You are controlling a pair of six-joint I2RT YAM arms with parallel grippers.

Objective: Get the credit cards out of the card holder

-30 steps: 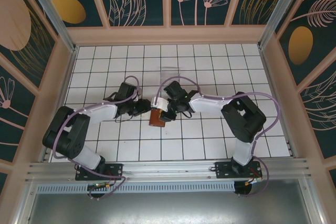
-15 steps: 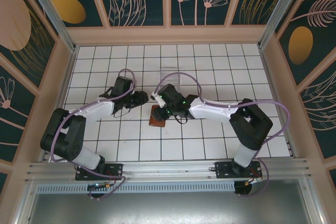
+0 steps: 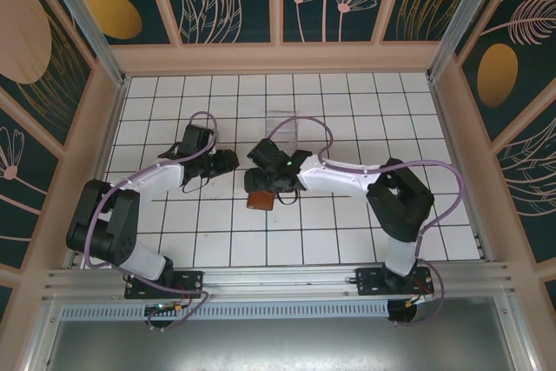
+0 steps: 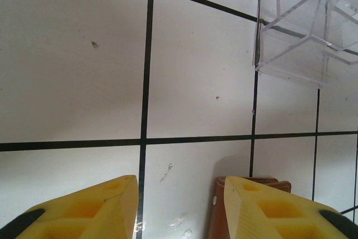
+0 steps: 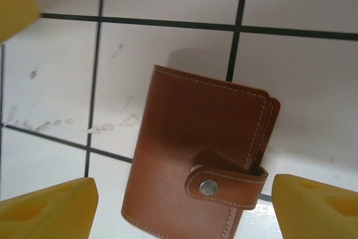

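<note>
From above, we see the folded wallet (image 3: 260, 201) on the bench (image 3: 347, 223), right fingers (image 3: 259, 182) over it, left fingers (image 3: 228, 161) farther off. Left wrist: fingers parted, empty. Right wrist: fingers wide apart astride the wallet, its width crossing their gap.

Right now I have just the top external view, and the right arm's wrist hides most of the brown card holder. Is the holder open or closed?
Observer: Closed. In the right wrist view the card holder lies flat on the tiles folded shut but with its snap tab unfastened.
Operator: Is the right gripper gripping it?
Observer: No. The right gripper is open, its fingers spread wide on either side of the holder.
Operator: And the left gripper?
Observer: The left gripper is open too, with only bare tile between its fingers.
</note>
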